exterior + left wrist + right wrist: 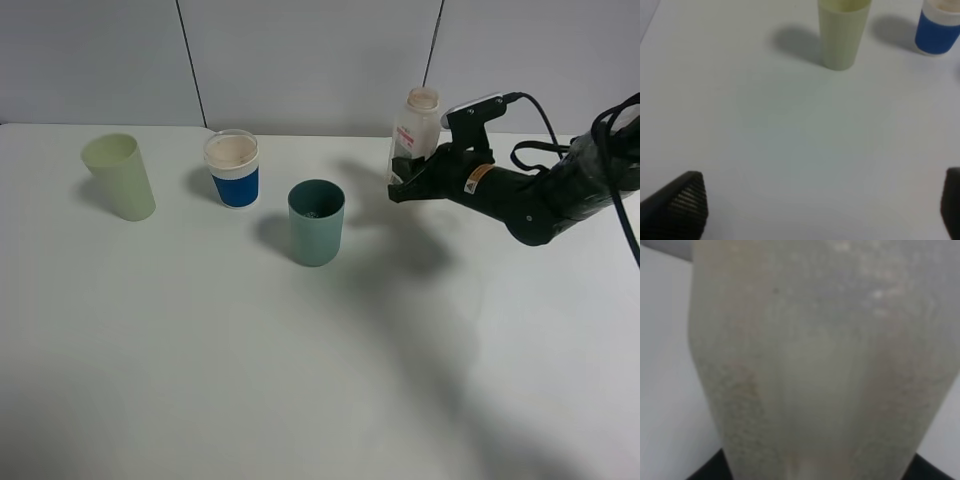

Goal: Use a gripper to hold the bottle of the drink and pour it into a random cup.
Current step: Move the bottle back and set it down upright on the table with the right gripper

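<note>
Two arms: you see only the right one from the high camera, reaching in from the right edge with its forearm roughly level above the tabletop [300,380].
Right tool [412,172]: pressed onto the bottle [414,135], black fingers clamped on its lower body; a small orange-white label sits on the wrist, too small for you to read.
Bottle: one, upright, uncapped, held clear of the tabletop, to the right of the teal cup [316,222] and well apart from it.
Bottle label: red print on white near the shoulder, not legible.
Right wrist view: the translucent bottle wall [825,370] fills nearly all of it, blurred; you cannot make out any drink level there.
Left tool [815,210]: spread, two dark fingertips [682,202] at opposite edges of its wrist view with bare tabletop between them, holding nothing.
Cups: three, all upright, in a loose row.
Pale yellow-green tumbler [120,176]: farthest left.
Blue-and-white cup [233,168]: in the middle, pale inside.
Teal cup: nearest the bottle, dark inside, no markings.
Drink: you cannot tell from these views whether any lies in the teal cup.
</note>
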`<state>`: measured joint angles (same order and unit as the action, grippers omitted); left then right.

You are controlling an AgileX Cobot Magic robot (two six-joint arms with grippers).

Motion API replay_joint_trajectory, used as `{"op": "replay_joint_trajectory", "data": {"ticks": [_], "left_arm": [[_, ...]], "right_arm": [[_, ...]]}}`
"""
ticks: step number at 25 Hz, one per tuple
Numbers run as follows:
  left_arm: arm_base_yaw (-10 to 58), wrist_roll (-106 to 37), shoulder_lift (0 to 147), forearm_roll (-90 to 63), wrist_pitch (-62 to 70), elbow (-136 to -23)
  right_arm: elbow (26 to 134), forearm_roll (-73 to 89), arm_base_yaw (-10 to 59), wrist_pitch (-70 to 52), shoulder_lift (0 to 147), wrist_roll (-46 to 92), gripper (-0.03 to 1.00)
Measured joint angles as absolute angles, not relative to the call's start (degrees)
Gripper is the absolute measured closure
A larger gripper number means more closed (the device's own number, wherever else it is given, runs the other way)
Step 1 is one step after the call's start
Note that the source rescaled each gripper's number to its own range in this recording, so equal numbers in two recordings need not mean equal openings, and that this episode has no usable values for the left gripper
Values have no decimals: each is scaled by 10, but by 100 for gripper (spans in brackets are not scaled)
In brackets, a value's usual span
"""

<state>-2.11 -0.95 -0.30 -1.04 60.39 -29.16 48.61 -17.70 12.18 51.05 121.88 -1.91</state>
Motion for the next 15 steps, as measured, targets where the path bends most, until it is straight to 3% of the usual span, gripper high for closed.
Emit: {"op": "replay_joint_trajectory", "data": {"ticks": [15], "left_arm": [[-21,-10,-3,-10,604,-292]], "right_arm": [[486,-185,114,524,1241,-21,97]]}}
